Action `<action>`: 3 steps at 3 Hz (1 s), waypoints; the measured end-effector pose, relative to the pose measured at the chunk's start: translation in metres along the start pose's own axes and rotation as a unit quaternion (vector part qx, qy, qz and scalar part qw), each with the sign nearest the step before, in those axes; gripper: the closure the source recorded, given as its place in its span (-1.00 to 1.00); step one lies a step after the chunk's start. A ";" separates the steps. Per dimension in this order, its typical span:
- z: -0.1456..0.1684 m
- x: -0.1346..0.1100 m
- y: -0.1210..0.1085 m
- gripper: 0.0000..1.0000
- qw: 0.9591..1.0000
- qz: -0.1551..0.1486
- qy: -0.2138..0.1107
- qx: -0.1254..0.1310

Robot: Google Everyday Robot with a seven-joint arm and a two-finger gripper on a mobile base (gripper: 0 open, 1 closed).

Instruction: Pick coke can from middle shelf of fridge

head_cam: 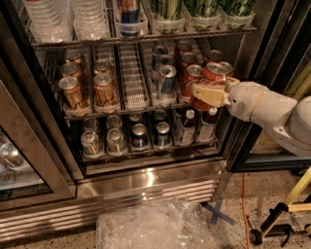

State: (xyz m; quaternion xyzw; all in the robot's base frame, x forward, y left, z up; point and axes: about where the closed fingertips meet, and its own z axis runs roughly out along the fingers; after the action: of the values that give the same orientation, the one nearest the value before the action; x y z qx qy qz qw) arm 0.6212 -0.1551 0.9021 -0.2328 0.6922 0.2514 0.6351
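Observation:
The fridge (146, 182) stands open with its louvred steel base below. The middle shelf (130, 92) holds lanes of gold cans (73, 92), blue-and-silver cans (166, 80) and red coke cans. My gripper (210, 93) reaches in from the right on a white arm. Its yellowish fingers (206, 93) sit around the front right coke can (210, 78), which is tilted slightly at the shelf's front right. Another coke can (190, 78) stands just to its left.
The top shelf holds stacks of clear plastic cups and green cans (204, 9). The bottom shelf has small cans and bottles (141, 133). A clear plastic bin (155, 226) lies on the floor in front. A yellow-and-black stand (282, 209) is at the right.

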 end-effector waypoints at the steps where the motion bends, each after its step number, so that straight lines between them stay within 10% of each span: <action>1: 0.001 0.004 0.021 1.00 0.999 -0.001 0.007 -0.039; 3: 0.004 0.005 0.035 1.00 0.998 0.001 0.008 -0.060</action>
State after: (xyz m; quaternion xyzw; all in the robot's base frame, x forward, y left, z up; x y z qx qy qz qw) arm 0.6012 -0.1258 0.8990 -0.2722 0.6809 0.2913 0.6144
